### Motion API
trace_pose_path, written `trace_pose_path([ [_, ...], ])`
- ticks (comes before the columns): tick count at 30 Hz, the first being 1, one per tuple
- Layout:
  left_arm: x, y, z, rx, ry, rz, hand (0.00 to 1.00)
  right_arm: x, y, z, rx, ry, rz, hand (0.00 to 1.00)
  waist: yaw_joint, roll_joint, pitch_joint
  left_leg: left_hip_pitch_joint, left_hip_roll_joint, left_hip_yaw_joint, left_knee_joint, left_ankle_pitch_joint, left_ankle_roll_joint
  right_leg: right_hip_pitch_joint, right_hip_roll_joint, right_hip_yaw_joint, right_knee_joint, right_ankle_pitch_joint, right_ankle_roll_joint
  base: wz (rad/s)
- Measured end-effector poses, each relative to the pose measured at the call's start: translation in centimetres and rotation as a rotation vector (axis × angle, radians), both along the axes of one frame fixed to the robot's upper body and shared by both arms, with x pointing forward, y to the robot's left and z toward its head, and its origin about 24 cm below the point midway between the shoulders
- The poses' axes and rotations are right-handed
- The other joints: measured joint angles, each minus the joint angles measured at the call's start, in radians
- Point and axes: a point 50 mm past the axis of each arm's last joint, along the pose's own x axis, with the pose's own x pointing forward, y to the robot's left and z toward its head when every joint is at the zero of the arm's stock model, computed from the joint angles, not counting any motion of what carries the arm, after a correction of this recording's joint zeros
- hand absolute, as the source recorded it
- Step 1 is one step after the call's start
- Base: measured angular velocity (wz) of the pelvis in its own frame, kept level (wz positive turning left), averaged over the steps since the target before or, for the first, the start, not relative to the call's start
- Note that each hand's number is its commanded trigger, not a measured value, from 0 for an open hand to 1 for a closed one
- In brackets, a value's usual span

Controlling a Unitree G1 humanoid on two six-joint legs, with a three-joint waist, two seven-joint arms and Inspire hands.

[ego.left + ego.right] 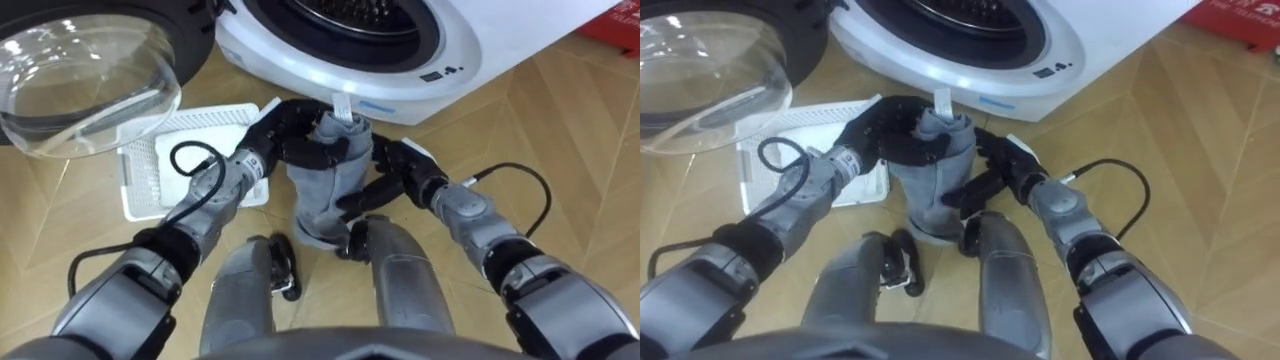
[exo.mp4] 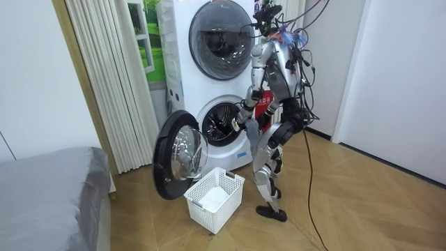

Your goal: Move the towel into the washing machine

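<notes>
In the left eye view, you had one bunched grey cloth towel held upright in one hand, just before the one white front-loading washing machine. The left hand curled over its top, and the right hand was open beside it. In the room view, one white slatted plastic basket stood on the floor beside the one open round glass door. The right eye view showed the same one-handed hold.

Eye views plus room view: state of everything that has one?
towel: bunched, hanging upright, gripped by left hand
left hand: shut on towel's top
right hand: open at towel's side
lower washer door: open
upper washer door: shut
basket: on floor, upright, something white inside
</notes>
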Motion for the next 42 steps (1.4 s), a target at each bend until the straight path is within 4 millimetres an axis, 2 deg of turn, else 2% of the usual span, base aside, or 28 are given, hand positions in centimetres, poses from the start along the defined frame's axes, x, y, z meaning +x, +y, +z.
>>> trace_pose_path([
  [4, 0.1, 0.0, 0.5, -0.141, 0.020, 0.026, 1.00, -0.2, 0.0, -0.2, 0.008, 0.005, -0.011, 0.00, 0.001, 0.002, -0.0026, 0.017, 0.002, -0.010, -0.013, 0.008, -0.005, 0.030, 0.004, -0.012, -0.034, 0.009, -0.004, 0.05],
  [7, 0.3, -0.1, 0.8, -0.190, 0.022, 0.026, 1.00, -0.3, 0.0, -0.2, 0.002, 0.002, -0.007, 0.00, 0.005, 0.016, -0.0108, 0.021, 0.006, -0.021, -0.013, 0.009, -0.006, 0.049, 0.010, -0.022, -0.054, 0.017, -0.004, 0.03],
  [10, 0.8, -0.7, 1.9, -0.253, -0.004, 0.017, 1.00, -0.8, -0.1, -0.5, 0.009, 0.006, -0.021, 0.00, 0.025, 0.018, -0.0108, 0.021, 0.007, -0.025, -0.021, 0.014, -0.007, 0.055, 0.013, -0.029, -0.070, 0.026, -0.004, 0.02],
  [14, 1.3, -1.6, 3.6, -0.349, -0.055, -0.001, 1.00, -1.8, -0.1, -1.1, 0.013, 0.028, -0.030, 0.00, 0.052, 0.031, -0.0090, 0.020, 0.005, -0.030, -0.030, 0.015, -0.006, 0.059, 0.014, -0.034, -0.082, 0.029, -0.002, 0.02],
  [23, 1.4, -1.5, 3.7, -0.513, -0.006, 0.030, 1.00, -2.0, -0.1, -1.2, 0.012, 0.044, -0.032, 0.00, 0.049, 0.031, -0.0065, 0.021, -0.002, -0.037, -0.044, 0.016, -0.005, 0.058, 0.005, -0.044, -0.077, 0.018, 0.001, 0.03],
  [24, 1.4, -1.5, 3.7, -0.530, 0.002, 0.035, 1.00, -2.0, -0.1, -1.3, 0.012, 0.046, -0.032, 0.18, 0.049, 0.030, -0.0061, 0.021, -0.002, -0.038, -0.045, 0.016, -0.005, 0.058, 0.004, -0.045, -0.075, 0.015, 0.001, 0.08],
  [26, 1.3, -1.7, 3.5, -0.597, 0.041, 0.062, 1.00, -2.1, -0.2, -1.3, 0.008, 0.056, -0.037, 1.00, 0.046, 0.029, -0.0052, 0.020, -0.007, -0.044, -0.045, 0.016, -0.005, 0.055, 0.001, -0.045, -0.067, 0.007, 0.003, 0.09],
  [33, 0.6, -1.9, 2.8, -0.750, 0.117, 0.106, 1.00, -1.5, 0.6, -1.1, -0.006, 0.051, -0.031, 1.00, 0.018, 0.023, -0.0021, 0.014, -0.014, -0.051, -0.049, 0.016, -0.005, 0.045, -0.011, -0.053, -0.050, -0.007, 0.003, 0.05],
  [42, 0.3, -2.0, 2.5, -0.813, 0.159, 0.104, 1.00, -1.4, 0.6, -1.0, -0.032, 0.067, -0.022, 1.00, 0.018, 0.023, -0.0020, 0.015, -0.014, -0.051, -0.058, 0.016, -0.006, 0.045, -0.006, -0.053, -0.061, -0.008, 0.004, 0.00],
])
